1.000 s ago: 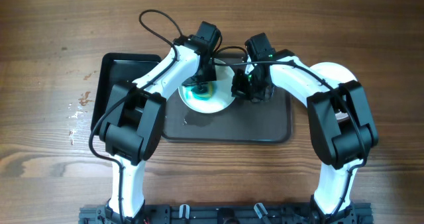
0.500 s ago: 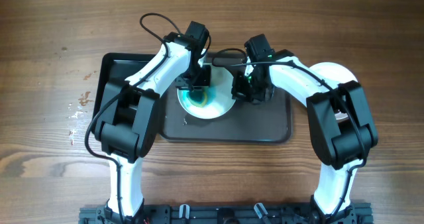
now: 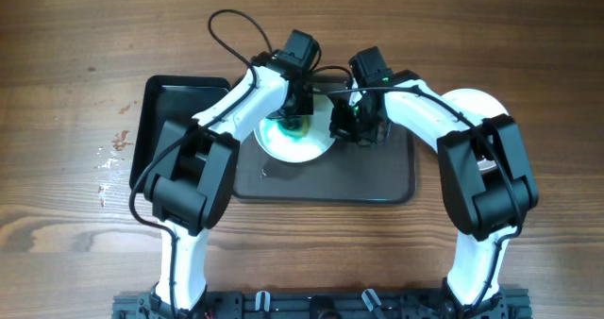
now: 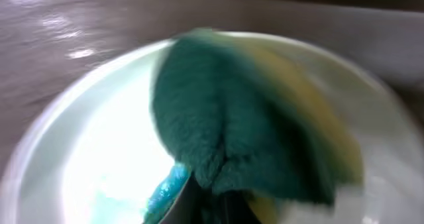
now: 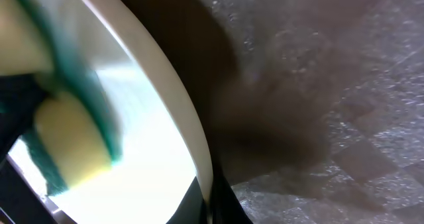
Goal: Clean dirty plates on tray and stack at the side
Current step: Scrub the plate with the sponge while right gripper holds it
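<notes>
Firmly press the green-and-yellow sponge point(image 4: 225, 131), pinched in the left end effector point(image 3: 287, 123), flat over the blue smear point(image 4: 165, 187) and sweep in circles across the plate point(image 3: 307, 149), lying on the left part of the tray point(image 3: 377, 182). Brace with the right end effector point(image 3: 342, 124), nipped on the plate's right rim, without tilting it.

Plate point(image 3: 300, 149) on the tray point(image 3: 377, 179), sponge point(image 3: 283, 128) on the plate.
A narrower tray point(image 3: 162, 107) lies just left, on the worktop point(image 3: 75, 55).
</notes>
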Robot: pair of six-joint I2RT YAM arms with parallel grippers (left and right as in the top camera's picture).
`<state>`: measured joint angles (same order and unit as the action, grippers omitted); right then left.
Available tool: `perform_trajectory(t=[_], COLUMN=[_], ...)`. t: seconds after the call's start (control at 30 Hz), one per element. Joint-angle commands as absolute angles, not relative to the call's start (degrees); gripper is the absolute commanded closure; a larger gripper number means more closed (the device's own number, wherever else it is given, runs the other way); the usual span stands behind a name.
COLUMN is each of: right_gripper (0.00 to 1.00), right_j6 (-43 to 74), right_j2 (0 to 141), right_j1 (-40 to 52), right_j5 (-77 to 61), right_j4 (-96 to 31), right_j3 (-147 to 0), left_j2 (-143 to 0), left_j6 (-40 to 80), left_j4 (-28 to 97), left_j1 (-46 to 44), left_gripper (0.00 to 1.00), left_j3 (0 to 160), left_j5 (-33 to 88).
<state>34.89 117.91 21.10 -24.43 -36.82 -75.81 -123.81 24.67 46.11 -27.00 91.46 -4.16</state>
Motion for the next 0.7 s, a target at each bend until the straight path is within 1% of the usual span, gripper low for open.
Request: perform_trajectory(t=[0.0,0.07,0.13,0.2,0.23,0.27,0.3,0.37,0.57,0.63,0.67], right_gripper=[0.96,0.96,0.96,0.96,0.96,0.96,0.96,0.96,0.96,0.96,0.96], right_j6=[34.5,34.5,34.5,34.5,34.5,34.5,34.5,34.5,34.5,34.5,34.5], right_j2=[119.5,119.5,119.5,119.5,119.5,119.5,119.5,119.5,119.5,119.5,119.5], right_j1=[21.2,21.2,21.2,21.2,21.2,21.2,21.2,21.2,21.2,21.2,21.2], right_j5=[-23.0,-23.0,-23.0,-23.0,-23.0,-23.0,-23.1,-23.0,-23.0,-23.0,-23.0], right_j4=[-37.8,-37.8,-37.8,-37.8,-37.8,-37.8,-37.8,-37.8,-37.8,-37.8,-37.8], right_j3=[-75.7,-75.7,-75.7,-75.7,-75.7,-75.7,-75.7,-75.7,-75.7,-75.7,-75.7], left_j2=[-125.4,-125.4,-125.4,-125.4,-125.4,-125.4,-125.4,-125.4,-125.4,-125.4,-125.4], left_j6=[29.7,29.6,27.3,19.6,17.0,12.0,9.1,7.5,7.7,9.4,11.7], left_j4=[50.9,53.6,55.9,57.1,57.3,57.3,57.3,56.0,48.8,46.7,45.8], left_j1=[-24.9,-25.3,-25.4,-25.5,-25.5,-25.6,-25.7,-25.8,-25.8,-25.8,-25.7], left_gripper=[0.96,0.96,0.96,0.96,0.96,0.96,0.96,0.96,0.96,0.96,0.96], left_j3=[90.2,90.2,90.2,90.2,90.2,90.2,90.2,90.2,90.2,90.2,90.2], left_j5=[-20.3,-17.9,-11.5,1.6,5.9,14.3,19.9,25.6,27.2,24.2,20.4])
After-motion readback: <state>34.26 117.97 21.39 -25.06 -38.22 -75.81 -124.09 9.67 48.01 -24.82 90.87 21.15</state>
